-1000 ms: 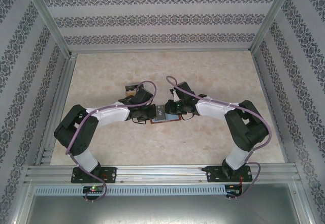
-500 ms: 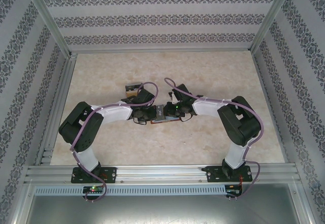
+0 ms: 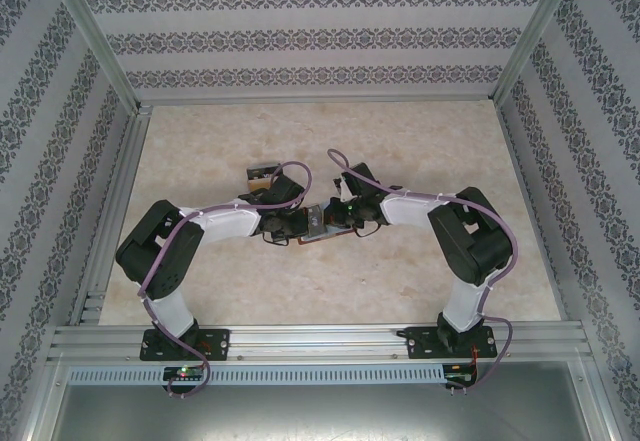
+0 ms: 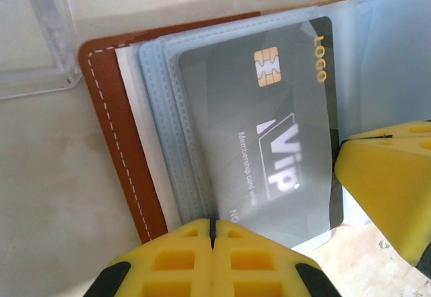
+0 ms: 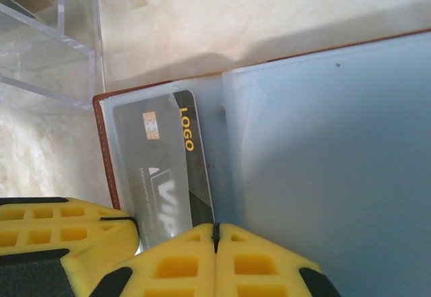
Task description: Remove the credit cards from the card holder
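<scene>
The card holder lies open on the table, brown leather outside and bluish sleeves inside. One of the credit cards, dark grey with a chip and "VIP" lettering, sits in a sleeve; the same card appears in the right wrist view. My left gripper is shut, its tips at the sleeves' near edge. My right gripper is shut too, tips at the card's corner. Nothing shows between either pair of jaws. In the top view both grippers meet over the holder.
A clear plastic box stands just behind and left of the holder, its corner close to the leather edge. Metal frame rails bound the table on all sides. Each gripper's yellow fingers crowd the other.
The right arm has drawn in toward the holder and its jaws have shut. The left arm has shifted slightly and stays shut.
</scene>
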